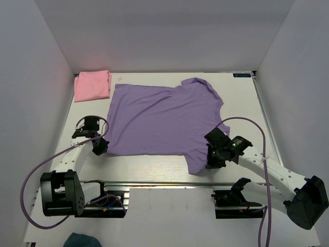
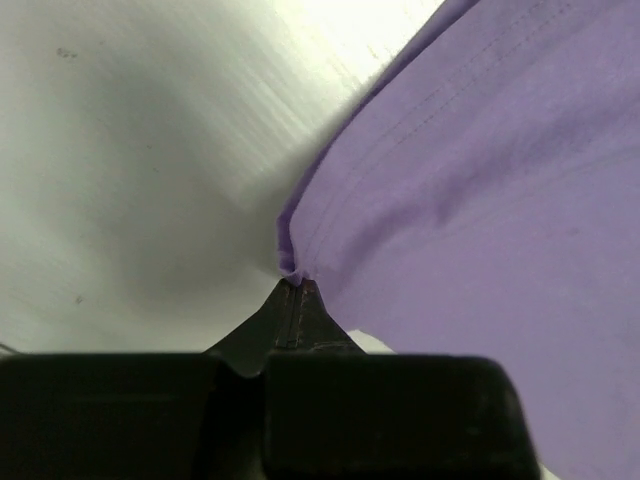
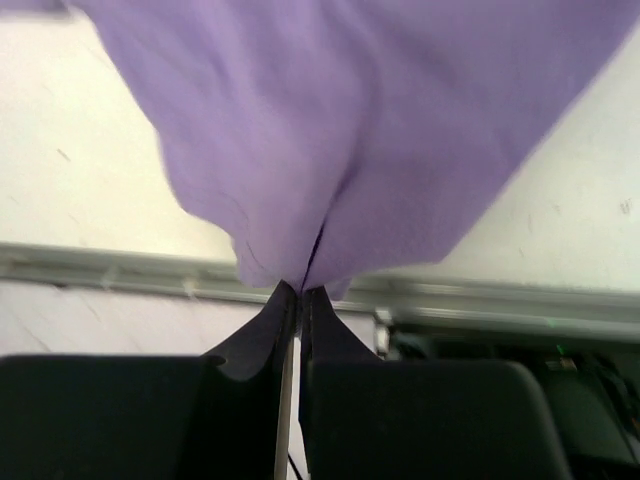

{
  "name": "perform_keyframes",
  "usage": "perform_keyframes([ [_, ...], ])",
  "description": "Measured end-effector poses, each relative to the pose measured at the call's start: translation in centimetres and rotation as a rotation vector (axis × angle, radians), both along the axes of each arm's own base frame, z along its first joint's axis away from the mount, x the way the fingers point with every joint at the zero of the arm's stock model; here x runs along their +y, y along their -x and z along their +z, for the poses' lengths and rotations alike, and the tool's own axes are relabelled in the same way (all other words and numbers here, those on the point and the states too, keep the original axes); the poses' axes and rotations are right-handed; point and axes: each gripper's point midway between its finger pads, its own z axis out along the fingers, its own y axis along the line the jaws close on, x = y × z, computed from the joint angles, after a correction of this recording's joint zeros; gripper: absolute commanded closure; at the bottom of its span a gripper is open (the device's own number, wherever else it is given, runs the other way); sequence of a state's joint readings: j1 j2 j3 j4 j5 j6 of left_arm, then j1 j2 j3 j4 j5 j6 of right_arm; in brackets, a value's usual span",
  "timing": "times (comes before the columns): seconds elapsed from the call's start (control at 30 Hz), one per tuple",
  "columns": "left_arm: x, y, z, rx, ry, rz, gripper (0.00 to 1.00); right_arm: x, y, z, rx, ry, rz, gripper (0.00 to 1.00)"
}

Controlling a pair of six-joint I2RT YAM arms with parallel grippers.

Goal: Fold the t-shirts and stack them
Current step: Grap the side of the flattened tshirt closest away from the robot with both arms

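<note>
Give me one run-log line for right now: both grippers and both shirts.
left gripper: shut on purple t-shirt near-left corner | right gripper: shut on its near-right corner | pink t-shirt: folded, far left

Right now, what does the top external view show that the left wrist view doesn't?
Only the top view: the folded light pink cloth t-shirt at the far left corner, and the right gripper shut on the near sleeve of the lavender-purple cloth t-shirt. Only the left wrist view: the hem stitching and the corner pinched at the gripper's tips. Both: that t-shirt, the left gripper shut on it, the white table.
</note>
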State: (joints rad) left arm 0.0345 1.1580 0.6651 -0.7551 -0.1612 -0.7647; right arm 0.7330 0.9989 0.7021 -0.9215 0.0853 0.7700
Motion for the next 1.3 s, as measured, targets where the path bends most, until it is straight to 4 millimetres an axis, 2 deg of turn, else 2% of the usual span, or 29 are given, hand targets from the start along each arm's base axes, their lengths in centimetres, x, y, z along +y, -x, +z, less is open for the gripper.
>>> perform_keyframes([
  [0.2,-0.8,-2.4,-0.1,-0.053,0.045,-0.021,1.00,1.1,-3.7,-1.1,-0.067,0.017,-0.050,1.00],
  [0.27,-1.1,-3.5,0.2,-0.065,0.060,-0.032,1.00,1.2,-5.5,-1.2,-0.099,0.034,-0.064,1.00],
  [0.43,-1.1,-7.6,1.8,-0.124,0.063,-0.051,1.00,2.0,-11.2,1.7,-0.237,-0.008,-0.139,1.00],
  [0.57,-1.1,-11.3,3.1,-0.181,0.063,-0.065,1.00,1.5,-15.2,3.8,-0.328,-0.033,-0.207,1.00],
  [0.8,-1.0,-16.3,2.4,-0.178,0.060,-0.072,1.00,-0.3,-20.4,5.3,-0.386,-0.004,-0.245,1.00],
  [0.97,-0.6,-19.2,2.8,-0.192,0.040,-0.077,1.00,-0.8,-23.5,6.4,-0.432,0.006,-0.206,1.00],
  [1.17,0.1,-20.9,4.3,-0.235,-0.006,-0.093,1.00,-1.2,-26.8,7.3,-0.471,0.015,-0.142,1.00],
  [1.3,0.3,-21.9,3.9,-0.250,-0.026,-0.128,1.00,-1.4,-28.4,6.8,-0.475,0.029,-0.093,1.00],
])
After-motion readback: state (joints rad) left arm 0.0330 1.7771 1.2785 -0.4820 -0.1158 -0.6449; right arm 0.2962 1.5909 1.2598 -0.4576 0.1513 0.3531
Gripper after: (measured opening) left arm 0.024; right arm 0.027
